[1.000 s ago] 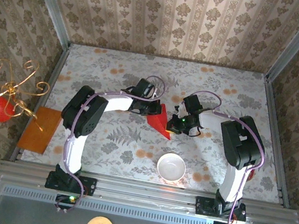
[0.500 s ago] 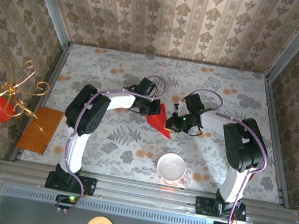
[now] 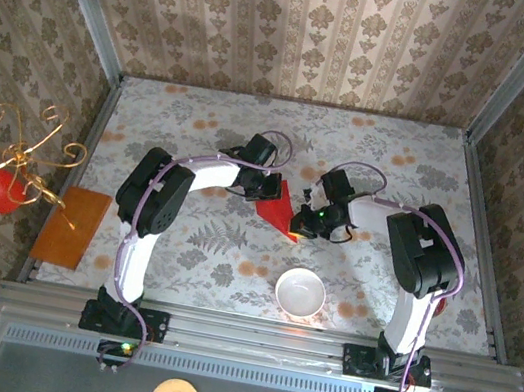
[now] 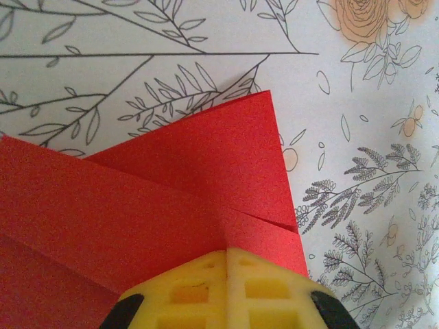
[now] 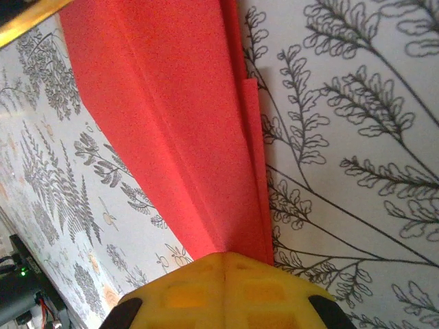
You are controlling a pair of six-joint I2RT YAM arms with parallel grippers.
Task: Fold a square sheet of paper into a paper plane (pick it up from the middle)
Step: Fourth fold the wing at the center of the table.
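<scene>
We have the left gripper and right gripper clamped on opposite ends of the part-folded square sheet of paper, mid-way between the table edges, probably steadying it for creasing.

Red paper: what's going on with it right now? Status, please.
Left gripper shut on the red paper, right gripper shut on it too. Paper partly folded, layered creases showing. White bowl lies apart, not in the way.
</scene>
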